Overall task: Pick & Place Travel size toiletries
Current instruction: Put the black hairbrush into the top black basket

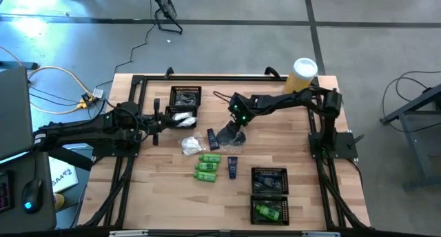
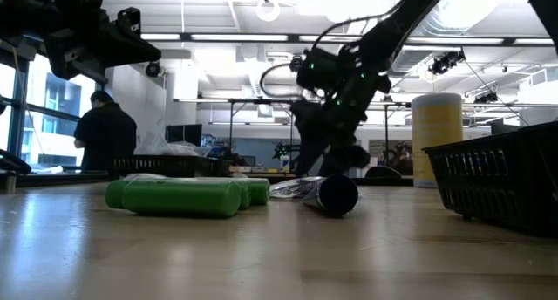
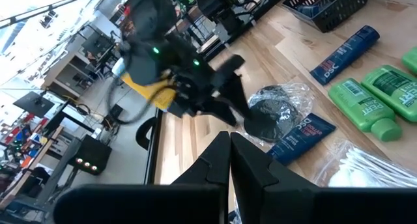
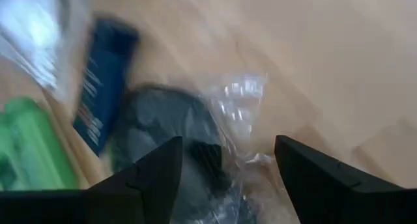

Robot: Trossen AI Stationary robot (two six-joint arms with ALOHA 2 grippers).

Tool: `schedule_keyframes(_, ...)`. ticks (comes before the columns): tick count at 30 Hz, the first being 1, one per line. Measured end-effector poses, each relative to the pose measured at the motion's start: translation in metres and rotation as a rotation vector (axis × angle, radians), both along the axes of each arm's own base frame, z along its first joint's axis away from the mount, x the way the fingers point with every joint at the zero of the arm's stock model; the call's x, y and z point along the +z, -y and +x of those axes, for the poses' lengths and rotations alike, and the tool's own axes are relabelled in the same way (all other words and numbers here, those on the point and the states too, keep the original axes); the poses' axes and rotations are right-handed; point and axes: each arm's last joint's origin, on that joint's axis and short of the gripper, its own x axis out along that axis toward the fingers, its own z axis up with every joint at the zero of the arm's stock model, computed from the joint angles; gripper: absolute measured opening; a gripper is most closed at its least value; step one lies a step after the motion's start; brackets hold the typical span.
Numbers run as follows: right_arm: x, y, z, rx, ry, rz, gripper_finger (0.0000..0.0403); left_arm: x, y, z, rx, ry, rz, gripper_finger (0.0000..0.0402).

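Note:
A round dark flat case in clear crinkly wrap (image 1: 229,136) (image 4: 172,129) lies mid-table. My right gripper (image 1: 238,124) (image 4: 225,178) hovers open just above it, fingers pointing down on either side of the wrap; I see no touch. Near it lie two dark blue tubes (image 1: 213,138) (image 1: 232,167), a white crinkly packet (image 1: 192,146) and three green bottles (image 1: 207,167) (image 2: 179,196). My left gripper (image 1: 157,121) (image 3: 229,149) is shut and holds nothing, level over the table's left part. Beside it is another white packet (image 1: 181,118).
A black mesh tray (image 1: 185,97) sits near the far edge. A second one (image 1: 269,183) sits near the near edge with a green bottle (image 1: 269,211) in it. A tall yellow cylinder with a white lid (image 1: 301,75) stands at the far right corner. A person stands in the room behind.

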Motion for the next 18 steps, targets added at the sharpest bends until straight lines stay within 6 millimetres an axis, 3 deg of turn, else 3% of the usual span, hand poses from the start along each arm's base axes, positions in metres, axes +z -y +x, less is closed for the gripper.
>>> schedule_keyframes(8, -0.0143, 0.0011, 0.0104, 0.038, 0.066, 0.035, 0.0189, -0.0005, 0.0001, -0.0001, -0.002, -0.006, -0.002, 0.0007)
schedule_keyframes(18, -0.0142, 0.0026, 0.0106, 0.037, 0.075, 0.028, 0.0041, -0.0005, 0.0001, -0.0001, -0.003, -0.006, -0.002, 0.0007)
